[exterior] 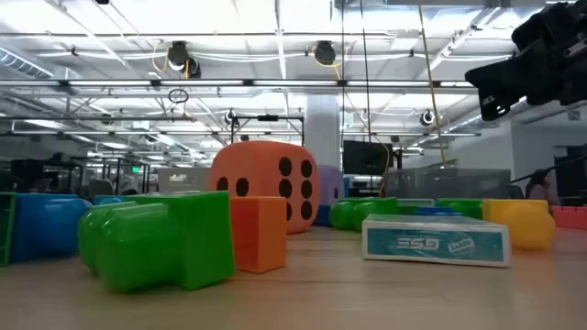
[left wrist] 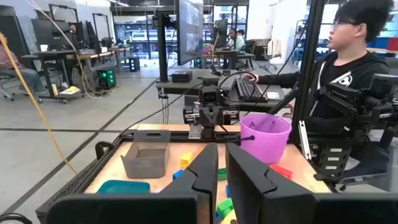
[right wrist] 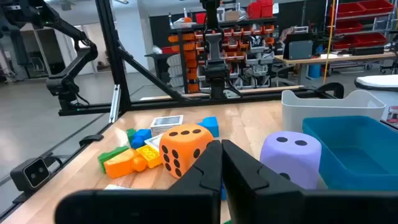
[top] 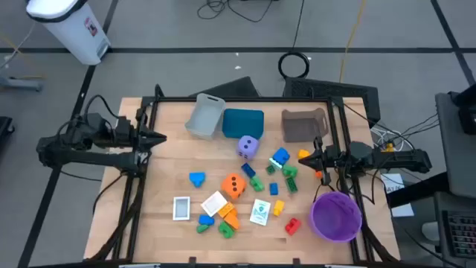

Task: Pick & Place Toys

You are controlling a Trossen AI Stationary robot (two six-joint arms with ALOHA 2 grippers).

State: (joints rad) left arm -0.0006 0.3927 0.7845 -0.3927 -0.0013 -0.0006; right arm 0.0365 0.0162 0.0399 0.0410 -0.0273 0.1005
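The toys lie scattered over the middle of the wooden table (top: 163, 179). Among them are a purple die (top: 248, 147), an orange die (top: 234, 184), blue bricks (top: 280, 157), green bricks (top: 289, 173) and white cards (top: 181, 208). In the low view the orange die (exterior: 259, 188) stands behind a green brick (exterior: 160, 240). My left gripper (top: 162, 137) is shut at the table's left edge, pointing level toward the toys, nothing in it (left wrist: 222, 186). My right gripper (top: 306, 157) is shut at the right side, just right of the blue bricks, empty too (right wrist: 221, 168).
A grey tray (top: 205, 117), a teal tray (top: 243, 123) and a brown tray (top: 303, 124) stand along the far edge. A round purple bowl (top: 336, 216) sits at the near right corner. A person (left wrist: 348, 56) sits beyond the table's right side.
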